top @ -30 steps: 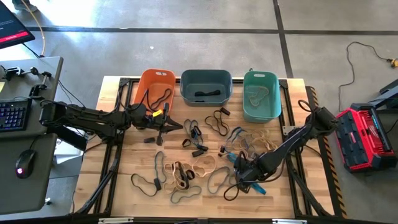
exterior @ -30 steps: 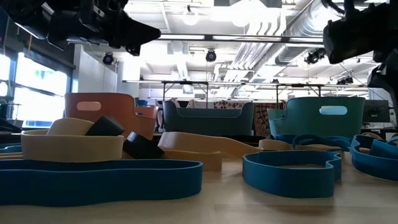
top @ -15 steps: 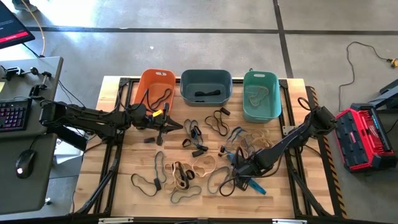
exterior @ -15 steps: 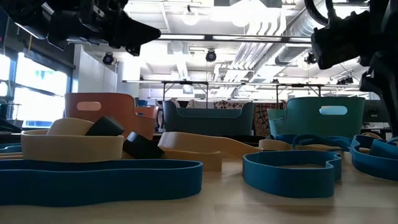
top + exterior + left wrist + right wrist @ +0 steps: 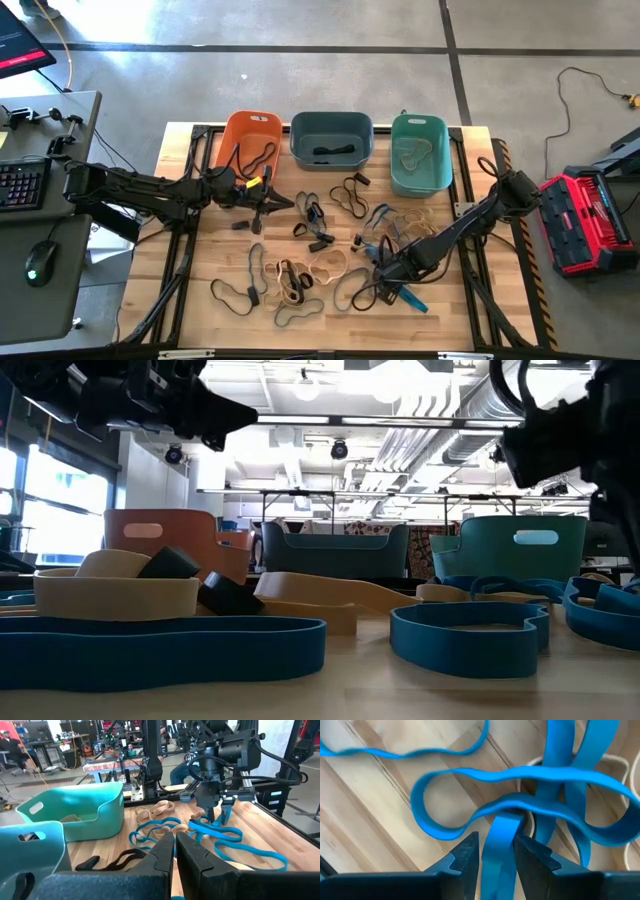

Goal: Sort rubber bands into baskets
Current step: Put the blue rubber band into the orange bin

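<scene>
1. Right gripper point(image 5: 496, 851) is low over the wooden table point(image 5: 190, 290), toward its front right, fingers part open around a blue rubber band point(image 5: 504, 832) lying among other bands.
2. Left gripper point(image 5: 272, 201) hovers just in front of the orange basket point(image 5: 247, 137), fingers pressed together, holding nothing.
3. Slate basket point(image 5: 331, 137) and teal basket point(image 5: 419, 150) stand beside it along the back edge.
4. Loose rubber bands point(image 5: 300, 275) are scattered mid-table.

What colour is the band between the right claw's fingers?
Bright blue: the rubber band sits in the right claw, shown best in the right wrist view.
</scene>
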`<state>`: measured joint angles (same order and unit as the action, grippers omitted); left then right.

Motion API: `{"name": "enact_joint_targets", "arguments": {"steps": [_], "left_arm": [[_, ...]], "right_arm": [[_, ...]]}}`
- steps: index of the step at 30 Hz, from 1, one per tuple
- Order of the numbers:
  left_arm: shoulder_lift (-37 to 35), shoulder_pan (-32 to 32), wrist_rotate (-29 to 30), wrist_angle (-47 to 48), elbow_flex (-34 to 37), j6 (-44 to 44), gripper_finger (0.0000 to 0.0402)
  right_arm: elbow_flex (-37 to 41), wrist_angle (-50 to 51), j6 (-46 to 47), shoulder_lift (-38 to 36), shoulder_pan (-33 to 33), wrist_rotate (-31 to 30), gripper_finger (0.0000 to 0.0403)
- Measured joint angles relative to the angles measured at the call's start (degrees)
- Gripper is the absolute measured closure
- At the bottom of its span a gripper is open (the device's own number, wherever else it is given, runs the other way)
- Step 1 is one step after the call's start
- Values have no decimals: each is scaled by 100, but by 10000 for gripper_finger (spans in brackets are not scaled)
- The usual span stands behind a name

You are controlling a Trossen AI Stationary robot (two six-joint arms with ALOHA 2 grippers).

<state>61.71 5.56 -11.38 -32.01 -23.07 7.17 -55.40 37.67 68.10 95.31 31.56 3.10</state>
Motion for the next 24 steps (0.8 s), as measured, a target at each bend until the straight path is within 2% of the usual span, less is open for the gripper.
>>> {"name": "enact_joint_targets", "arguments": {"steps": [5,11,18,24], "left_arm": [[0,0,0,96,0,4,392],[0,0,0,88,0,239,392],[-1,0,-1,88,0,122,392],[0,2,0,97,0,99,392]], "right_arm": [[4,0,-217,0,40,73,318],[2,0,-538,0,18,309,393],[2,47,-736,-8,151,293,400],[0,507,-627,-228,181,-70,401]]}}
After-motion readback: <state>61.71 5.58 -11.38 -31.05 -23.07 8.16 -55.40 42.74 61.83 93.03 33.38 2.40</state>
